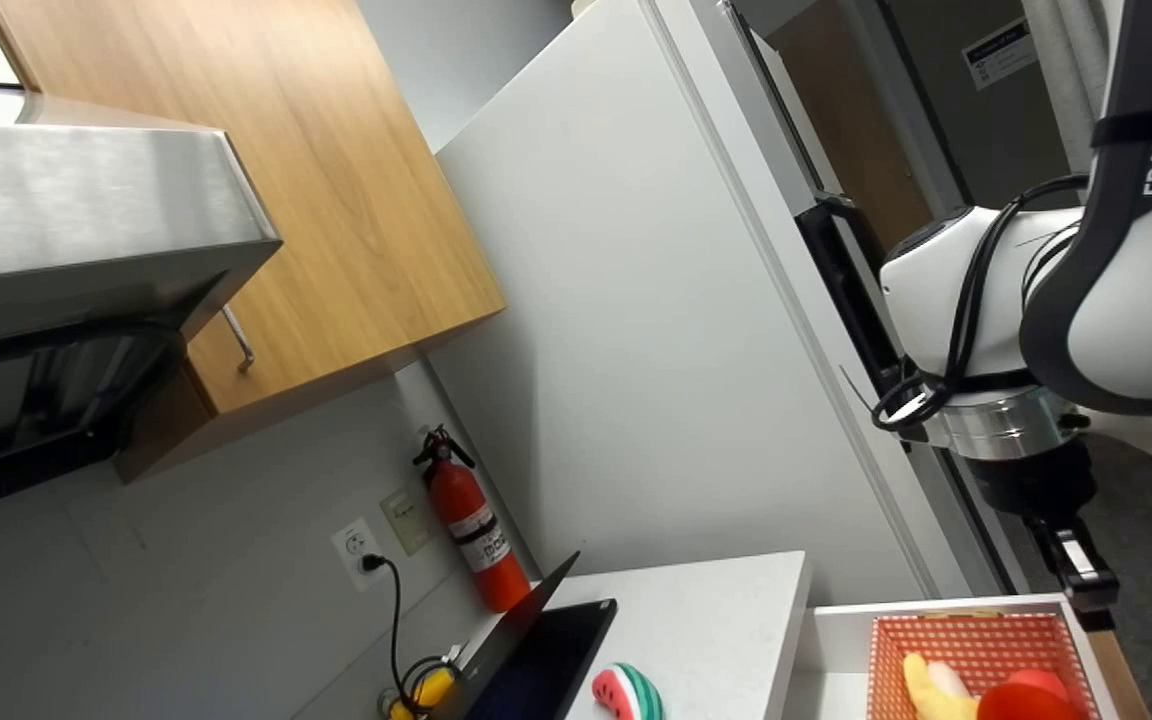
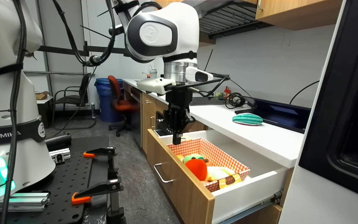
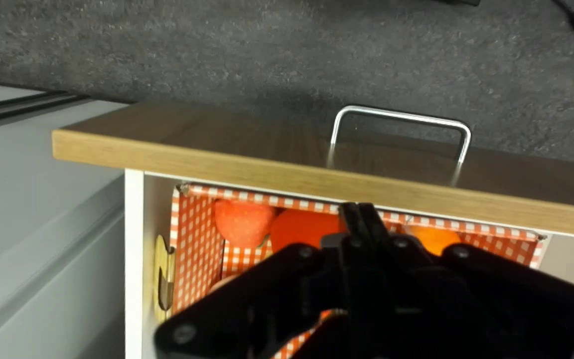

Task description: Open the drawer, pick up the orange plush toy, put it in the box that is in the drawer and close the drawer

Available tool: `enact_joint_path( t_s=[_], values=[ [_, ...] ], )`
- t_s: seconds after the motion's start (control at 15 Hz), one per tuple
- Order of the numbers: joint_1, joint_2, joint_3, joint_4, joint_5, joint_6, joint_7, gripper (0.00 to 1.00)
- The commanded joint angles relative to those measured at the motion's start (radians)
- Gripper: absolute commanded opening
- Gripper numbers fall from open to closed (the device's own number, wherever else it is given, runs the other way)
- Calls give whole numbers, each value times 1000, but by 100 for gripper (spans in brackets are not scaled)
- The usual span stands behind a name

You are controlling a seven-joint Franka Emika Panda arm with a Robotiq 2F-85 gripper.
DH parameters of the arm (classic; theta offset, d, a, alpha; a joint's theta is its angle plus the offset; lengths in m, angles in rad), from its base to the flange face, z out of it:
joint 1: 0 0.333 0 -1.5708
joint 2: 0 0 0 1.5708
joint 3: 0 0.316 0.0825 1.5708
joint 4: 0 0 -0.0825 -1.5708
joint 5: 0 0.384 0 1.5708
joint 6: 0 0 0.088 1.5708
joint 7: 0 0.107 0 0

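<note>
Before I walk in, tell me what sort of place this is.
Probably a kitchen, perhaps one used as a robotics lab. The metal range hood and the light-wood wall cupboard suggest the kitchen; the white robot arm suggests the lab.

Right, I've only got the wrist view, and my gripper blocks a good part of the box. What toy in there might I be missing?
Observer: In an exterior view, a round green toy lies in the box.
Operator: Thanks. And the drawer, can you see what it slides on?
Observer: Yes, in an exterior view a metal runner shows below its side.
Operator: Good. Is there any toy on the white counter?
Observer: There is: what looks like a toy watermelon slice lies on it, in both exterior views.
</note>
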Motion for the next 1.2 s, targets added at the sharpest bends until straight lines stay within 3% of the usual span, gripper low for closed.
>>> enact_joint_path(
  t_s=[0.0,0.6,1.13],
  values=[
    [9,-28,-32,-2,15,-99,35,0],
    [-10,31,-80,0,-19,-115,106,0],
    [-16,167,-104,89,2,-114,114,0]
  ],
)
